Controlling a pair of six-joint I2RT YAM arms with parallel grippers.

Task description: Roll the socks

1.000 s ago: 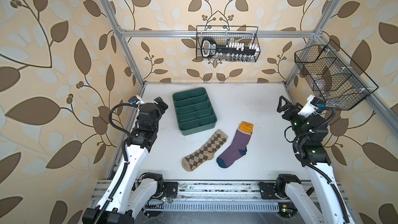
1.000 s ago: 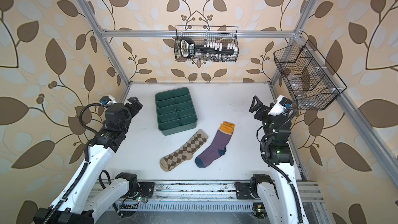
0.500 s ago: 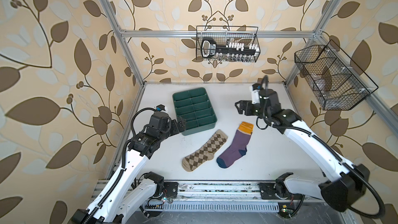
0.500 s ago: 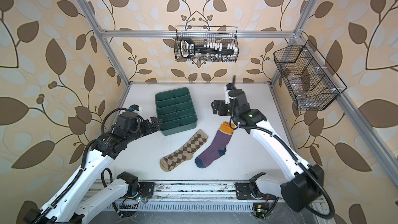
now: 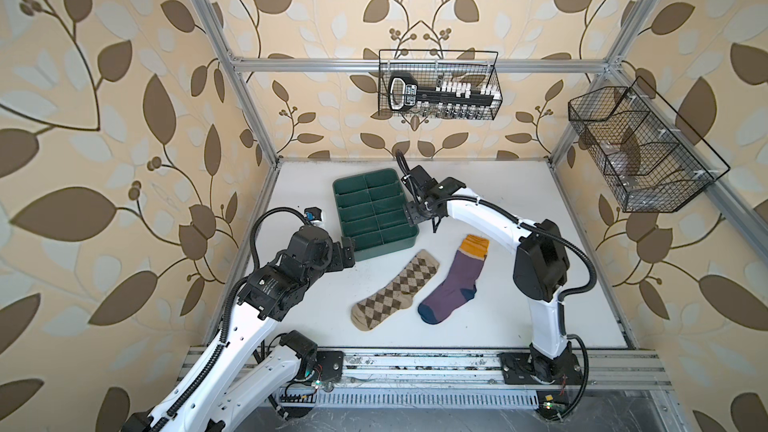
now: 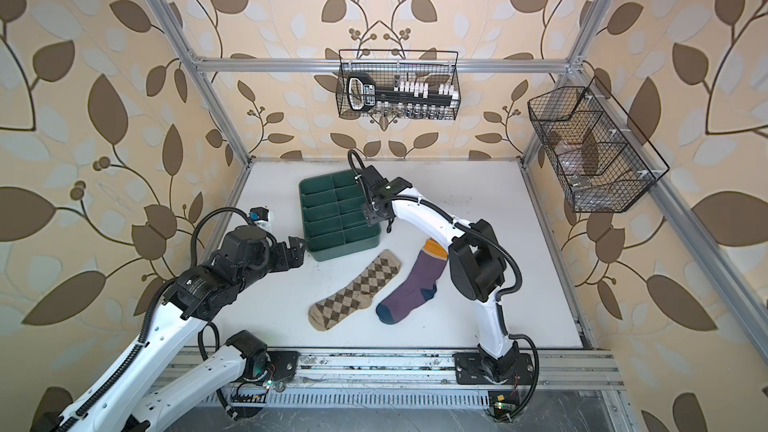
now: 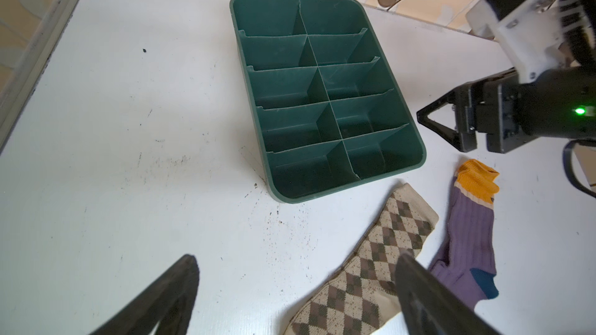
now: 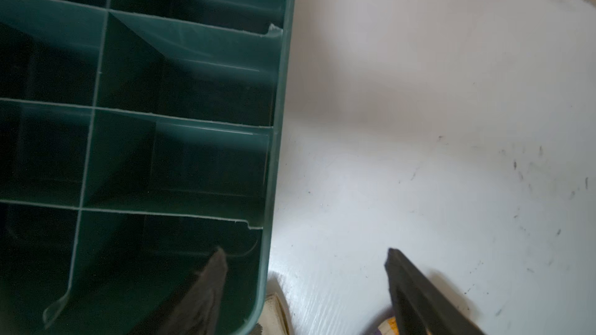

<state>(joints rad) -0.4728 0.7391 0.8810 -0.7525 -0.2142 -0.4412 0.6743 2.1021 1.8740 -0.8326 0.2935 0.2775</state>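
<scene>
Leaning over the white counter (image 5: 561,193), we crook our right arm (image 5: 490,214) to the green tray (image 5: 386,248) and our left arm (image 5: 245,338) toward its near corner. The tan sock (image 5: 395,290) and purple sock (image 5: 455,284) lie flat before the tray. Right fingers (image 7: 422,115) straddle its wall, spread and empty; left fingers (image 6: 298,250) gape, empty.

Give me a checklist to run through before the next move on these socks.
1. The argyle sock and the purple sock lie flat and unrolled: ok.
2. The left gripper is open and empty: ok.
3. The right gripper is open and empty: ok.
4. The right gripper is lined up on a sock: not ok; in its wrist view its jaws straddle the wall of the green tray.
5. Tray compartments are free: ok.
6. Socks are clear of each other: ok.
</scene>
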